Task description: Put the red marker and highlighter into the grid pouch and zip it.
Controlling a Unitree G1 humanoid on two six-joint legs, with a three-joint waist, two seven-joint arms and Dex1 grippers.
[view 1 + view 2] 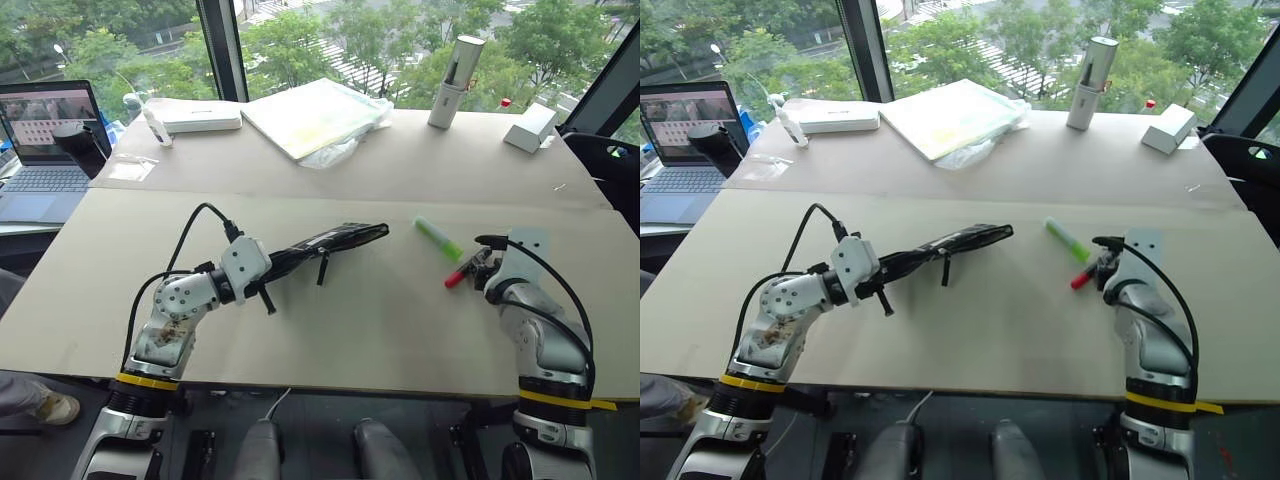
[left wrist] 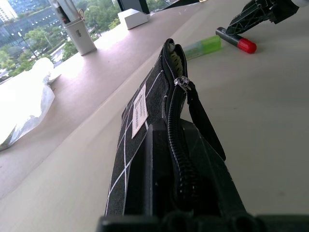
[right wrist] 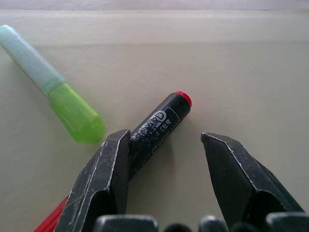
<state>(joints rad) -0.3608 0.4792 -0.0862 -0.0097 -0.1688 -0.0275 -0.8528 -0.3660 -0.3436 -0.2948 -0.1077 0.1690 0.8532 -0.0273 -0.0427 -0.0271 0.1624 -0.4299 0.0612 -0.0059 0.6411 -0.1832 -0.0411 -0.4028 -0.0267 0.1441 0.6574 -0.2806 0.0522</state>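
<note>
Pick-up of red marker in hand: right gripper jaws wide, empty, straddling it; left gripper clamped on grid pouch. Next: centring, closing.

The grid pouch is held above the table, with the highlighter to its right and the red marker just beyond.

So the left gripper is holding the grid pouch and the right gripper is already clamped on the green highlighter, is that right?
Not quite. The left gripper does hold the grid pouch, but the right wrist view shows the right gripper open around the red marker, with the highlighter lying untouched beside it.
</note>
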